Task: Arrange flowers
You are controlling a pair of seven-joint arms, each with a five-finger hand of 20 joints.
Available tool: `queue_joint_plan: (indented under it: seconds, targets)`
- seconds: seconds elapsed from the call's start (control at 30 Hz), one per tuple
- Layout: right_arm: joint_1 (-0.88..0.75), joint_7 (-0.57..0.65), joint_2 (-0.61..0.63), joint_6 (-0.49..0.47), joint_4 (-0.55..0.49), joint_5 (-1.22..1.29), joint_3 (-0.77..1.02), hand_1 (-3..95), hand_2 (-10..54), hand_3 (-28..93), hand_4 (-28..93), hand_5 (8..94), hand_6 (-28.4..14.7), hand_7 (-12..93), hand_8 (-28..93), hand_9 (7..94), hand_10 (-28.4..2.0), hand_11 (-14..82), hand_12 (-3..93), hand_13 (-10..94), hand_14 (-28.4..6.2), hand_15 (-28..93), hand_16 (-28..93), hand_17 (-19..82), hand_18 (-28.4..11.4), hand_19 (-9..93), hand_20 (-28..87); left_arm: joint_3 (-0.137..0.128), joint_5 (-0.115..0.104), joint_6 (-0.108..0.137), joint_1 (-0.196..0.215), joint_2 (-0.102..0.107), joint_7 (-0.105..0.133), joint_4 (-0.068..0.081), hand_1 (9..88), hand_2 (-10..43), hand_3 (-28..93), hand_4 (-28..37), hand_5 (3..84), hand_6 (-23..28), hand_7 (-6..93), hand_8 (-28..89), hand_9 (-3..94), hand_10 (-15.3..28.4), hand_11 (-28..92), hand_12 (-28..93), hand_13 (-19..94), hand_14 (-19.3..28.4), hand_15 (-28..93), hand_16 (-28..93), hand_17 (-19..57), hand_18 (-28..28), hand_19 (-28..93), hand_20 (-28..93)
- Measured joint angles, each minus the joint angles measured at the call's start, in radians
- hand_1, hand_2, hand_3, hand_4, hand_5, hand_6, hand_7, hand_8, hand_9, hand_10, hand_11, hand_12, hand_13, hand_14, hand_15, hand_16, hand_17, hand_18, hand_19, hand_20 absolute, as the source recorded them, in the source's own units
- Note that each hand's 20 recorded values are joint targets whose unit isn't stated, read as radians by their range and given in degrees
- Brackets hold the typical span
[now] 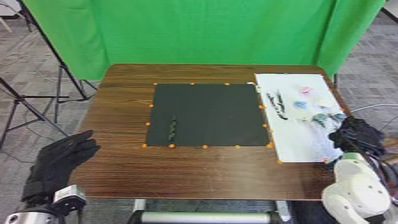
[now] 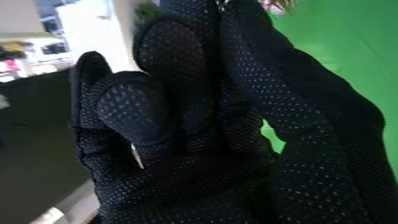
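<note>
L hand (image 1: 55, 167) near-L of blk mat (image 1: 213, 112), fingers straight, tips a bit spread. R hand (image 1: 357, 134) to mat's R, by outer edge of wht sheet (image 1: 298, 145); can't tell if fingers grip anything. Grn stem (image 1: 172, 131) lies on mat, L part. On sheet, R of mat: blue-grn flwrs (image 1: 320, 119), blue flwr (image 1: 300, 105), dk stems (image 1: 279, 106) closer to mat, pink flwr (image 1: 306, 90) farther back. Grn curtain (image 1: 213, 32) beyond mat.

The right hand (image 1: 357, 135) covers part of the white sheet's (image 1: 300, 145) edge; the pink and blue pieces, probably flowers (image 1: 306, 90), are too small to tell apart; in the right wrist view, a pinkish thing (image 2: 277, 5) is blurred and cut off by the top edge.
</note>
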Motion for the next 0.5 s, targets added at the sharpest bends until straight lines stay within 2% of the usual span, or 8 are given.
queue_joint_plan:
  seconds: [0.27, 0.5]
  targets:
    - [0.188, -0.039, 0.040, 0.014, -0.063, 0.000, -0.192, 51.8, -8.6, 79, -28, 87.1, -3.9, 20, 15, 82.3, -14.3, 49.3, 30.2, 72, -14.0, 76, 26, 27, -28.4, 87, 17, -0.006, -0.003, 0.003, 0.009, 0.004, 0.004, 0.000, 30.1, 6.2, 79, -10.6, 50.7, 16.0, 14.9, -8, 42.3, 22.9, 41, 11, 31, 28.4, 63, -12, -6.8, 22.7, 62, 17]
    - [0.424, -0.087, 0.001, -0.003, -0.062, 0.002, -0.442, 51.7, -9.0, 79, -28, 87.5, -4.0, 20, 15, 82.5, -14.3, 49.3, 30.2, 72, -14.2, 76, 27, 27, -28.4, 88, 17, -0.006, -0.002, 0.003, 0.007, 0.005, -0.001, -0.001, 30.1, 6.1, 79, -10.5, 50.7, 16.0, 14.9, -8, 42.3, 22.9, 41, 11, 31, 28.4, 63, -12, -6.8, 22.7, 62, 17]
